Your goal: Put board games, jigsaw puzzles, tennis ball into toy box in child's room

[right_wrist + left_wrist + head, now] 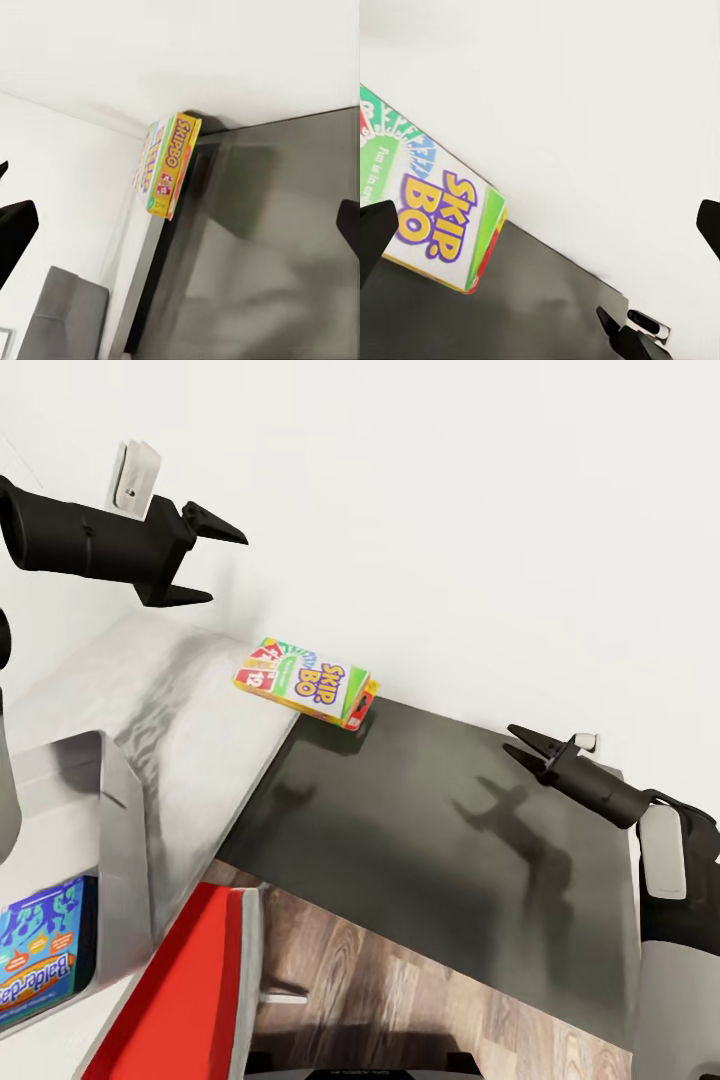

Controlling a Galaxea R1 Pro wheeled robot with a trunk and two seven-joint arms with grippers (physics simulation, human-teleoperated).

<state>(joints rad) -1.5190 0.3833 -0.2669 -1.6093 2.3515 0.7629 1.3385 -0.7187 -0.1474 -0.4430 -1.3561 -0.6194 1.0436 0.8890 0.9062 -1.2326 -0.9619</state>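
The Skip-Bo game [306, 682] is still lying on the far corner of the table; the left gripper [205, 565] and right gripper [528, 748] are hanging spread, holding nothing.

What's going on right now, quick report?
Both tools open, empty: left tool, right tool. Skip-Bo box lies on the table, untouched. Nothing blocking it.
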